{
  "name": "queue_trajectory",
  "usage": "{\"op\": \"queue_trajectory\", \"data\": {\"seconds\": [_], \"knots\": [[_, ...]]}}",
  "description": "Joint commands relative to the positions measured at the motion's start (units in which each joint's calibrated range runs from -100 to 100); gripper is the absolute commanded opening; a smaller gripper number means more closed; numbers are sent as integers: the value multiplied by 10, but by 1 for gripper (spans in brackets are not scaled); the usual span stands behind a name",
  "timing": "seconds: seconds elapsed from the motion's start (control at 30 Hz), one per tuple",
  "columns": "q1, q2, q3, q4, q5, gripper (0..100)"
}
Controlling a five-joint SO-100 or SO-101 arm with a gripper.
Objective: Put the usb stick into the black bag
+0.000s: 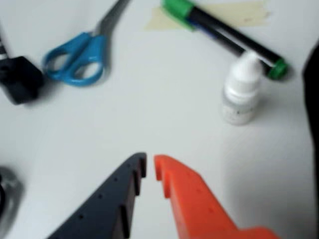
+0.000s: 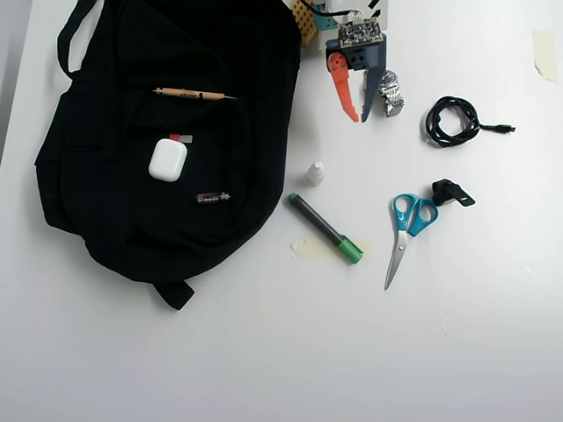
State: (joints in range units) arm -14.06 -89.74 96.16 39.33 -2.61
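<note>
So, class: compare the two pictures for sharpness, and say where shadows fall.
Wrist view: soft and blurred throughout, scissors and white bottle smeared, faint shadow beside the bottle. Overhead view: crisp and evenly lit, black bag too dark for detail, marker sharp with little shadow.

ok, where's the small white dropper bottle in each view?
Wrist view: the white dropper bottle stands right of centre, just below the green-capped marker.
Overhead view: the bottle sits near the middle, just right of the black bag and above the marker's dark end.
Shared landmark: the blue-handled scissors, upper left in the wrist view, right of the marker in the overhead view.
</note>
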Motion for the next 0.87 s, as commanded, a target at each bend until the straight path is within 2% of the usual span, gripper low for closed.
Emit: {"op": "queue_trajectory", "data": {"seconds": [0.0,0.33,0.83], "knots": [[11,-94,31,50,3,2],[72,-95,31,329,3,2],[74,-96,31,330,3,2]]}}
